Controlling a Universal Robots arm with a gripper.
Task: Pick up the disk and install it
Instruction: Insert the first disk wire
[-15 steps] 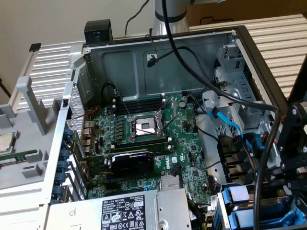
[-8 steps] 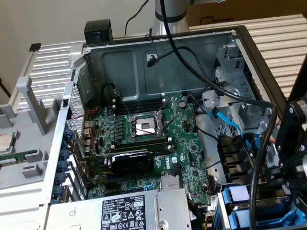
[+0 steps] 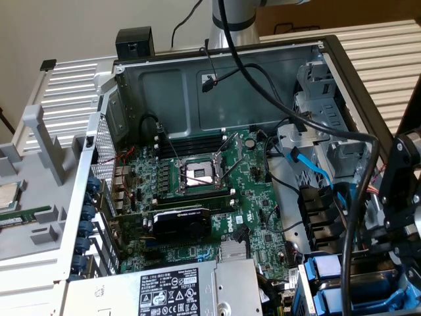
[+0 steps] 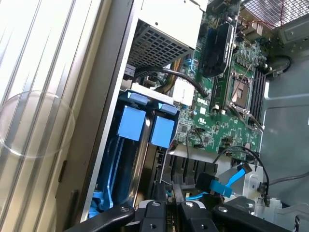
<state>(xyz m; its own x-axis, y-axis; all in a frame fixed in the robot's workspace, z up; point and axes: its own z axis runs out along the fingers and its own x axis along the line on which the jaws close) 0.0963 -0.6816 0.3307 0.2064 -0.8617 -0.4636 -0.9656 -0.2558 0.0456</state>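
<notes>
Blue-framed and on edge, the disk point(image 4: 161, 131) slotted in the drive bay point(image 4: 146, 159), just beside a second blue carrier point(image 4: 130, 123). Close over it, the pincer point(image 4: 167, 193), fingers drawn nearly together; hold on the frame impossible to tell. Beyond, the motherboard point(image 4: 227, 130).

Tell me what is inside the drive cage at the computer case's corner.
Two blue carriers sit side by side in the cage: one, the other. Their bodies are covered by the cage walls, so whether drives fill them cannot be seen.
</notes>
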